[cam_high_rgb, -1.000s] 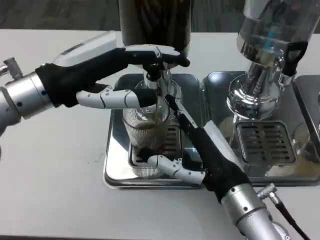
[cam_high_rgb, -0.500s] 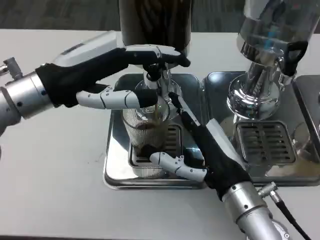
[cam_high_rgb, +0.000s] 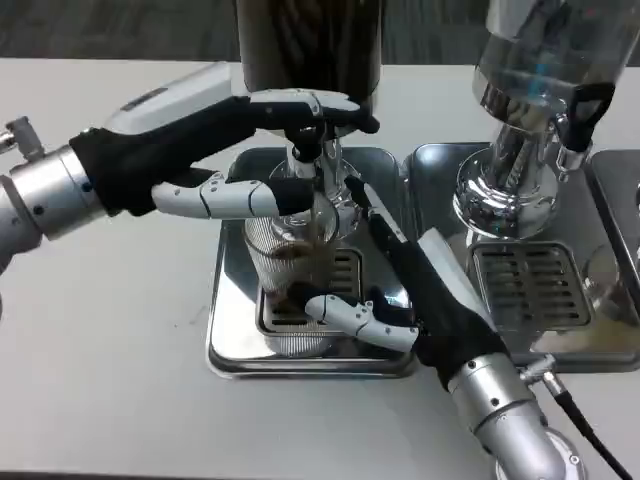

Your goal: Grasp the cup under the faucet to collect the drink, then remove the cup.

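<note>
From the head view, a clear ribbed plastic cup [cam_high_rgb: 288, 265] stands on the slotted grate of a shiny, rounded-corner steel drip tray [cam_high_rgb: 225, 315], directly beneath the chrome faucet [cam_high_rgb: 312, 165] of a tall dark drink dispenser [cam_high_rgb: 308, 45]. A shallow layer of brown drink sits in the cup, roughly at mid-height through the fluted wall, with a darker patch showing lower down.

The left hand [cam_high_rgb: 245, 150], white-backed with black and white fingers on a silver forearm, reaches in from the left. Its upper fingers lie over the faucet's lever area, and its lower white finger stretches across the cup's rim; whether that finger actually clamps the cup cannot be told.

The right hand [cam_high_rgb: 400, 290] comes up from the lower right. Its black finger extends along the cup's right side toward the faucet, and its white thumb reaches toward the cup's lower front, but this hand is open beside the cup, not grasping it.

To the right stands a second dispenser [cam_high_rgb: 545, 70] with a clear vessel, a polished chrome base and a black tap handle, set over its own steel tray [cam_high_rgb: 430, 175] with a slotted grate. Both trays rest on the matte white table [cam_high_rgb: 100, 380]. No label or writing is legible on any item.
</note>
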Controlling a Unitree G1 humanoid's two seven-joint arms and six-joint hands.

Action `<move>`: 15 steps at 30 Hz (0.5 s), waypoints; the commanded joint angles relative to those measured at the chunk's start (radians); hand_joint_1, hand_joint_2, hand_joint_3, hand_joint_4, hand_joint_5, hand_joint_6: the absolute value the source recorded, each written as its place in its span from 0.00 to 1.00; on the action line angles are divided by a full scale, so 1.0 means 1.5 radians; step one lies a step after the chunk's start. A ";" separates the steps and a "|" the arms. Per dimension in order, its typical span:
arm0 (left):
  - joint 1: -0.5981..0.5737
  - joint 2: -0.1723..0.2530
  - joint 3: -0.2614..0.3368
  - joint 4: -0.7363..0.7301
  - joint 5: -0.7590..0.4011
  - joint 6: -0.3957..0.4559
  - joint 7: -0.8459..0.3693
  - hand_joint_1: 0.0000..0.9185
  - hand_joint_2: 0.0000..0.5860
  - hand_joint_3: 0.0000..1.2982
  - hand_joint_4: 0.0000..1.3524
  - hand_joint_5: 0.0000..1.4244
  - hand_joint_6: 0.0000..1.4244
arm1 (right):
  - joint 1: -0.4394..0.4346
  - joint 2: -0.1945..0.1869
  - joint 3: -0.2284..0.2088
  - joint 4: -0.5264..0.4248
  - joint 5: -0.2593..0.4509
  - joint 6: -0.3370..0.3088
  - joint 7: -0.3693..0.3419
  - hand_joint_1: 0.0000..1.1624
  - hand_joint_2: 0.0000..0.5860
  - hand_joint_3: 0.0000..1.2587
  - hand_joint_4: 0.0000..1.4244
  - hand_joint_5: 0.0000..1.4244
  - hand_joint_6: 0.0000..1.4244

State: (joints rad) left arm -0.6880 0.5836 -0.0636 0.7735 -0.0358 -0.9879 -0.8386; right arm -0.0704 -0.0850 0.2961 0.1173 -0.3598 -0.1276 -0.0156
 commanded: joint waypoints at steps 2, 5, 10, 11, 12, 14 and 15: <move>0.011 0.010 -0.005 -0.001 0.003 -0.001 -0.001 0.00 0.27 0.19 0.12 0.12 0.09 | -0.010 0.003 -0.005 0.014 0.004 -0.016 -0.007 0.39 0.11 0.00 0.00 0.00 0.01; 0.011 0.010 -0.005 0.000 0.003 -0.002 0.000 0.00 0.27 0.19 0.12 0.12 0.09 | -0.011 0.003 -0.005 0.016 0.004 -0.016 -0.007 0.38 0.07 0.00 0.00 0.00 0.01; 0.011 0.010 -0.005 0.001 0.005 -0.003 0.002 0.00 0.27 0.18 0.12 0.12 0.09 | -0.011 0.002 -0.007 0.018 0.005 -0.018 -0.007 0.37 0.04 0.00 0.00 0.00 0.01; 0.011 0.010 -0.005 0.002 0.006 -0.003 0.002 0.00 0.27 0.18 0.12 0.12 0.09 | -0.012 0.002 -0.007 0.018 0.004 -0.018 -0.008 0.37 0.04 0.00 0.00 0.00 0.01; 0.011 0.010 -0.005 0.002 0.006 -0.002 0.003 0.00 0.27 0.18 0.12 0.12 0.09 | -0.013 0.002 -0.007 0.018 0.004 -0.018 -0.007 0.37 0.04 0.00 0.00 0.00 0.01; 0.011 0.011 -0.004 0.004 0.006 -0.002 0.005 0.00 0.27 0.18 0.12 0.12 0.09 | -0.014 0.002 -0.008 0.019 0.004 -0.020 -0.009 0.37 0.04 0.00 0.00 0.00 0.01; 0.011 0.011 -0.003 0.005 0.006 -0.002 0.007 0.00 0.27 0.18 0.12 0.12 0.09 | -0.013 0.003 -0.008 0.020 0.006 -0.022 -0.009 0.37 0.04 0.00 0.00 0.00 0.01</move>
State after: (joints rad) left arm -0.6864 0.5838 -0.0634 0.7738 -0.0350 -0.9878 -0.8314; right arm -0.0799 -0.0848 0.2916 0.1444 -0.3596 -0.1374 -0.0197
